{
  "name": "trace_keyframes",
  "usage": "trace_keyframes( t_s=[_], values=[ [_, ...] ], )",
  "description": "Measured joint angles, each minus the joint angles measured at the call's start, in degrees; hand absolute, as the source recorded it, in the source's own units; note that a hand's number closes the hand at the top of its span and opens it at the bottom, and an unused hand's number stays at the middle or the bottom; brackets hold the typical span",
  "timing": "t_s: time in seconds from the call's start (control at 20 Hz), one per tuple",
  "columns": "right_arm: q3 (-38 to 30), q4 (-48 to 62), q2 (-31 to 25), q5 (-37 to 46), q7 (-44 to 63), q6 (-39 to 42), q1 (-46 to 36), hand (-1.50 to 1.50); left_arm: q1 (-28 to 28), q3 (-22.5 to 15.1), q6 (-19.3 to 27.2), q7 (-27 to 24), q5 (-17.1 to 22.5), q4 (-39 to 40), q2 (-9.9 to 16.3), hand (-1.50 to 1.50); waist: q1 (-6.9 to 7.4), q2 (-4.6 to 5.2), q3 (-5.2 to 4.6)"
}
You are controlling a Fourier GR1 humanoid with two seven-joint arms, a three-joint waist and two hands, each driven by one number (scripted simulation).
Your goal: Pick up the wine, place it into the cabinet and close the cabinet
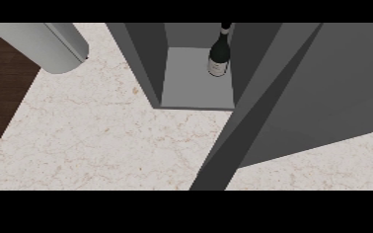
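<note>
Fingers cannot be judged as apart, together or clamped on anything: neither the left hand nor the right hand is shown in the head view.

Count of arm parts seen: not certain. A single grey rounded object is recorded at the upper left, at the counter's edge, with its rounded end pointing down and to the right. Whether it belongs to an arm, and to which, cannot be told.

Count of task items: one wine bottle [218, 59], one cabinet [146, 59], one door [306, 94].

The wine bottle is observed upright inside the cabinet, on the cabinet's pale grey floor, close to the right inner wall and towards the back. Its body is dark, one pale label is noted on the lower part, and the black neck reaches to the top of the view. Nothing is touching it.

The cabinet is seen standing on the counter [109, 143], with one compartment visible. The door is open, swung out to the right, and its dark edge runs slantwise from the upper right down to the lower middle of the view. The grey object is well apart from the cabinet's left wall.

One counter top is noted, pale marble with faint reddish veins. One strip of dark brown floor [11, 79] is visible beyond its left edge.
</note>
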Motion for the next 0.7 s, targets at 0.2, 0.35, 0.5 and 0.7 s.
trace_keyframes(
  t_s=[0.2, 0.35, 0.5, 0.7],
  values=[
    [3.6, 5.2, 0.5, 4.5, 1.3, -7.4, -10.0, 1.50, 2.1, 6.0, -5.9, 0.3, 3.3, 1.8, 1.4, -1.50, 0.16, 0.12, -0.01],
    [4.7, 11.1, 0.7, 5.3, 1.6, -13.7, -17.9, 1.50, 4.1, 7.9, -8.4, 0.8, 3.9, 0.9, 1.4, -1.50, 0.38, 0.19, 0.02],
    [3.4, 17.0, 0.7, 4.3, 1.7, -18.6, -25.6, 1.50, 4.5, 11.3, -10.9, 2.0, 5.8, 1.6, 1.6, -1.50, 0.38, 0.29, 0.04],
    [-0.3, 25.3, 0.8, 2.2, 0.5, -22.1, -34.7, 1.50, 4.2, 14.8, -13.9, 3.7, 7.6, 3.4, 1.4, -1.50, 0.24, 0.42, 0.06]
  ],
)
